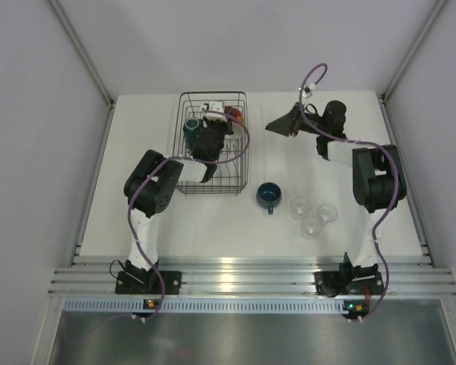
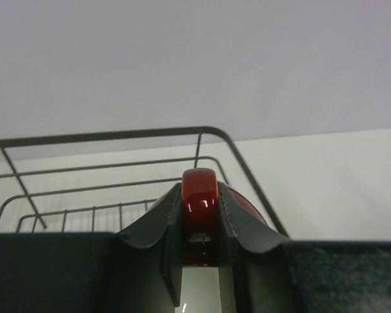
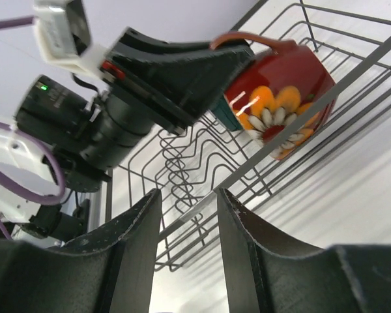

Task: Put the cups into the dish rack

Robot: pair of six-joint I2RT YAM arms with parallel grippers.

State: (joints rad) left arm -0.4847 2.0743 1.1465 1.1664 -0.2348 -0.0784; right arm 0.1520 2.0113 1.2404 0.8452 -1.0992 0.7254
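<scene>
The dish rack (image 1: pixel 213 182) is a dark wire basket on the left half of the table. The teal mug (image 1: pixel 191 127) stands in its far left part. My left gripper (image 1: pixel 219 122) is shut on the handle of the red patterned cup (image 1: pixel 235 114) and holds it over the rack's far right corner. The left wrist view shows the red handle (image 2: pixel 199 186) clamped between the fingers. My right gripper (image 1: pixel 277 124) is open and empty just right of the rack, and its view shows the red cup (image 3: pixel 280 98). The dark-blue cup (image 1: pixel 268 195) and three clear glasses (image 1: pixel 311 215) stand on the table.
The rack's wavy prongs (image 3: pixel 195 147) and rim wire (image 2: pixel 117 137) lie under and around the held cup. The right wrist view shows my left gripper (image 3: pixel 176 72) close in front of my right gripper (image 3: pixel 188 195). White walls enclose the table on three sides.
</scene>
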